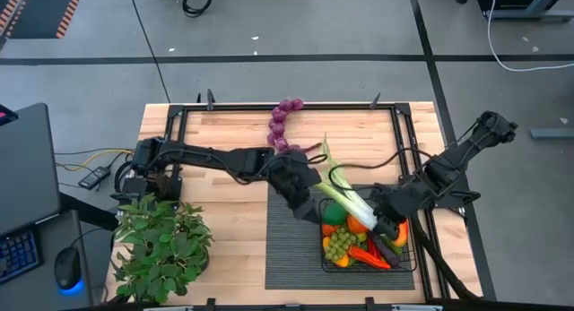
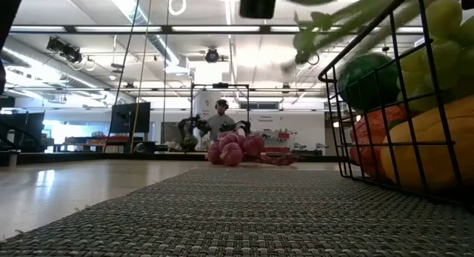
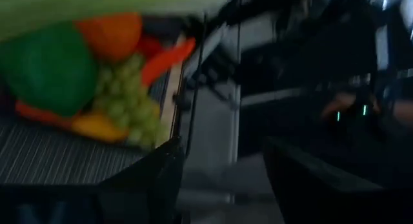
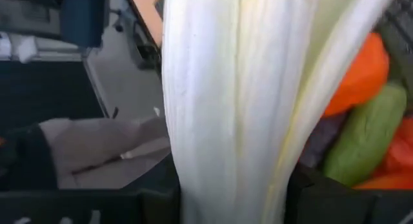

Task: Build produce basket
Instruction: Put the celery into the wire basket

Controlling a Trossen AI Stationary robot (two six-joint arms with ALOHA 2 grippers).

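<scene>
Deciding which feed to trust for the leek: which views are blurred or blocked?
Left wrist view: smeared, produce soft. Right wrist view: leek fills the frame, edges soft. Low view: basket cropped and soft. High view: clearest, leek between both grippers.

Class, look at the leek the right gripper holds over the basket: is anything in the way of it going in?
Yes. The basket is already heaped with produce: green grapes, an orange, a red pepper. The leek, held by the right gripper, is in the air above that pile. The left gripper crowds the basket's left edge.
</scene>
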